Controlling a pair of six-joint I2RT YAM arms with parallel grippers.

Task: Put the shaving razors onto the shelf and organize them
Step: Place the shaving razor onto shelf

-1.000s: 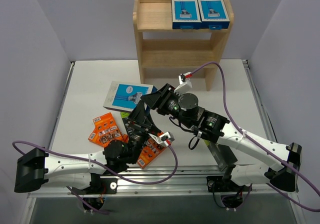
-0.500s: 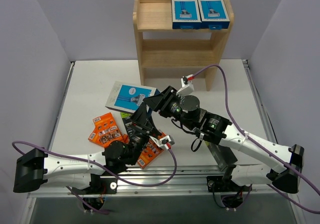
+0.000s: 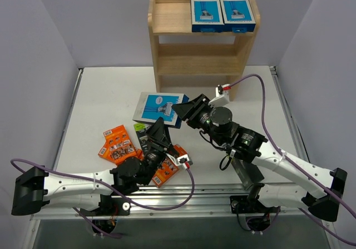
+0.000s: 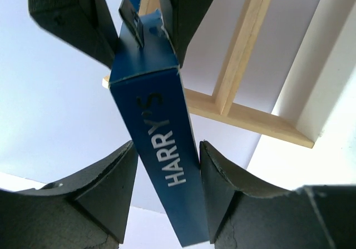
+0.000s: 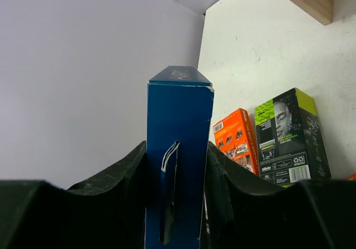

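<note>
A blue-and-white razor box (image 3: 161, 107) hangs above the table in front of the shelf (image 3: 167, 18), with my right gripper (image 3: 186, 111) shut on its right end. In the right wrist view both fingers press the box's (image 5: 178, 149) blue sides. My left gripper (image 3: 157, 132) sits just below the box with its jaws open. In the left wrist view the box's "HARRY'S" edge (image 4: 161, 143) passes between the fingers, with a gap at the left finger (image 4: 105, 188). Two matching blue boxes (image 3: 206, 13) (image 3: 237, 13) stand on the top tier.
Orange razor packs (image 3: 117, 143) (image 3: 167, 172) and a black-and-lime-green box (image 3: 143, 133) lie on the table around the left arm, also in the right wrist view as the orange pack (image 5: 236, 138) and the green box (image 5: 289, 138). The shelf's two lower tiers (image 3: 197, 57) hold nothing.
My right gripper has carried the blue box to the right, toward the shelf. The left jaws have widened and no longer clamp the box, and the left arm has dropped back slightly.
</note>
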